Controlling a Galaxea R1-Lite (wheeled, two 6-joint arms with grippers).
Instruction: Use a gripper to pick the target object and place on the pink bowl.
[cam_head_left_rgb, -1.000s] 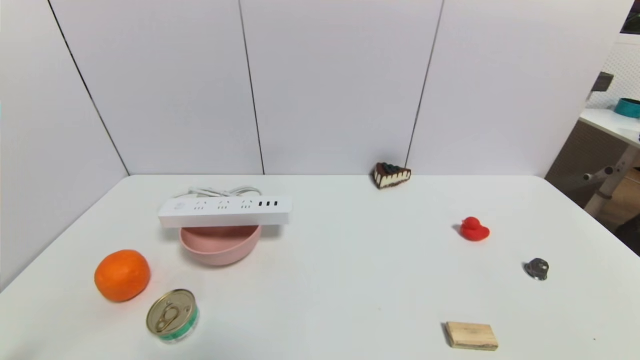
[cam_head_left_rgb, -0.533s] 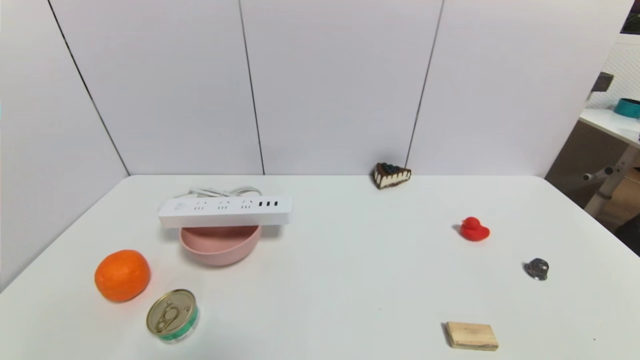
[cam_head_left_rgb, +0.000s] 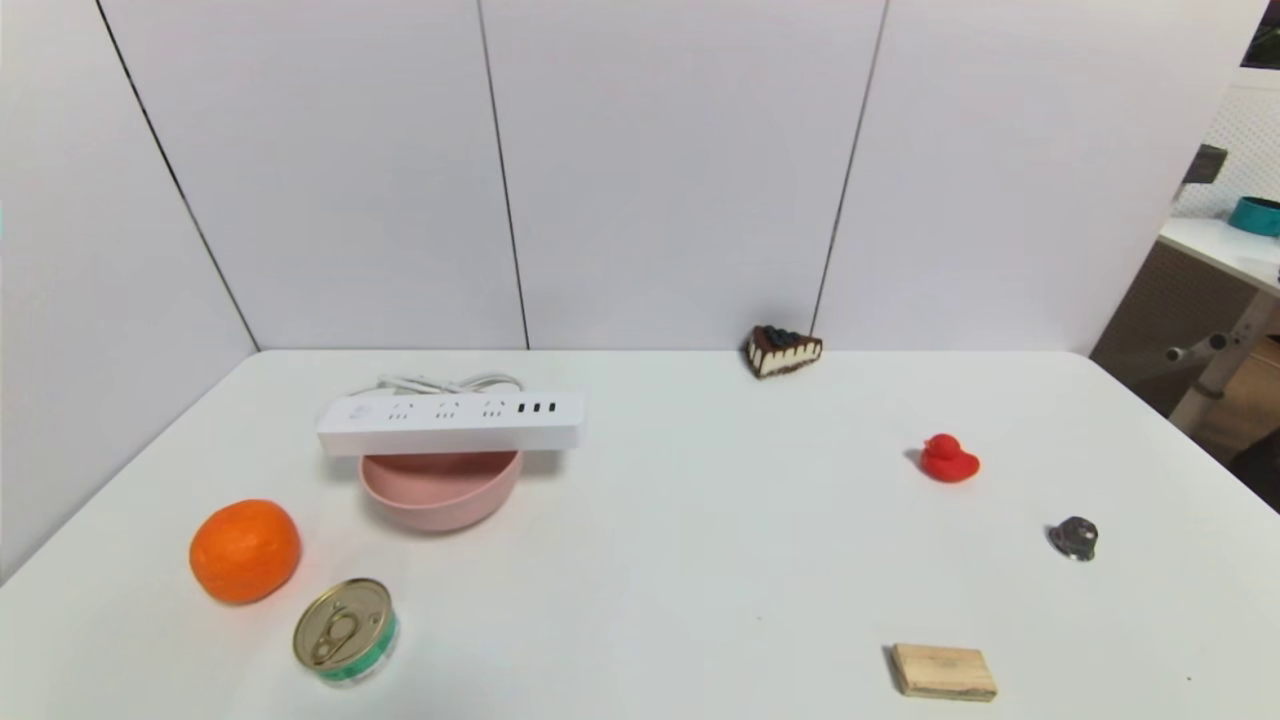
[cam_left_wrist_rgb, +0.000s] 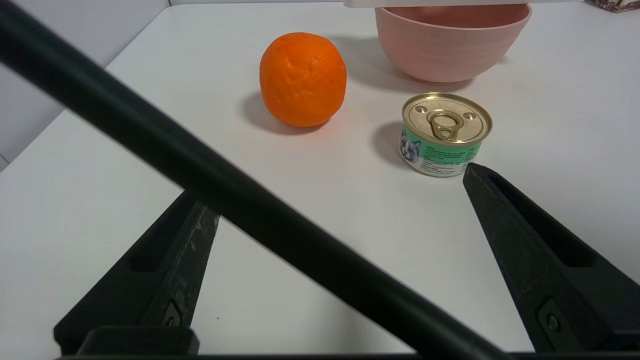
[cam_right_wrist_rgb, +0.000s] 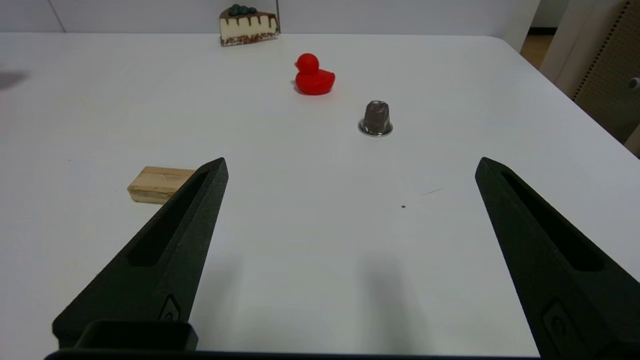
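The white power strip (cam_head_left_rgb: 450, 421) lies flat across the rim of the pink bowl (cam_head_left_rgb: 441, 492) at the table's left, overhanging on both sides, its cord coiled behind. Neither arm shows in the head view. My left gripper (cam_left_wrist_rgb: 340, 182) hangs open above the near-left table, short of the bowl (cam_left_wrist_rgb: 450, 42), with nothing between its fingers; a black cable crosses that view. Only a sliver of the strip (cam_left_wrist_rgb: 450, 3) shows there. My right gripper (cam_right_wrist_rgb: 350, 167) is open and empty over the near-right table.
An orange (cam_head_left_rgb: 245, 551) and a green-labelled tin can (cam_head_left_rgb: 345, 631) sit near the bowl. On the right are a red duck (cam_head_left_rgb: 947, 459), a dark capsule (cam_head_left_rgb: 1074, 538) and a tan wooden block (cam_head_left_rgb: 943, 671). A cake slice (cam_head_left_rgb: 782, 350) stands by the back wall.
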